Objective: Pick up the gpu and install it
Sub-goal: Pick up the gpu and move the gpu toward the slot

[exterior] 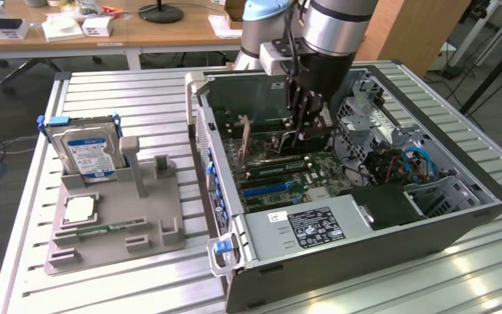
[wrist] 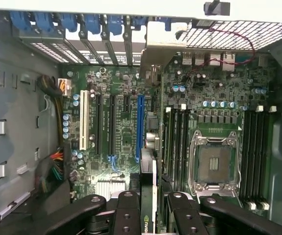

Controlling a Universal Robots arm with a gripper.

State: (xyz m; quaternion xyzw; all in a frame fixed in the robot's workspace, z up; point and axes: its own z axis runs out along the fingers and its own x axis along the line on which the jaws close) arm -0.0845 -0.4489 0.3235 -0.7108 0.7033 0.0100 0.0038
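1. Gripping the gpu [wrist: 149, 188]: the gripper [exterior: 308, 134] is closed on it. Its fingers [wrist: 128, 208] clamp both flat faces, w/ the card on edge btwn them, inside the computer case [exterior: 368, 239].
2. Why on edge: going by the task, the contact edge prob. has to face the motherboard [wrist: 116, 147]. So the card hangs straight below the gripper, w/ what looks like its pale bracket [wrist: 163, 46] at the far end, by the case's rear slot openings.
3. Position: the card runs along the blue slot [wrist: 139, 127], just beside or over it. Can't tell if it's touching or seated.
4. Wrist view gives the lineup: card edge vs. the slots, processor socket [wrist: 214, 164] off to one side of the gripper, and a printed logo on the card btwn the fingers.
5. Exterior view adds height & surroundings. The arm comes down approx. vertical, w/ the gripper low near the board. Well apart from the gripper, outside the case, a hard drive [exterior: 85, 150] stands in a grey holder [exterior: 146, 235] on the table [exterior: 408, 288].
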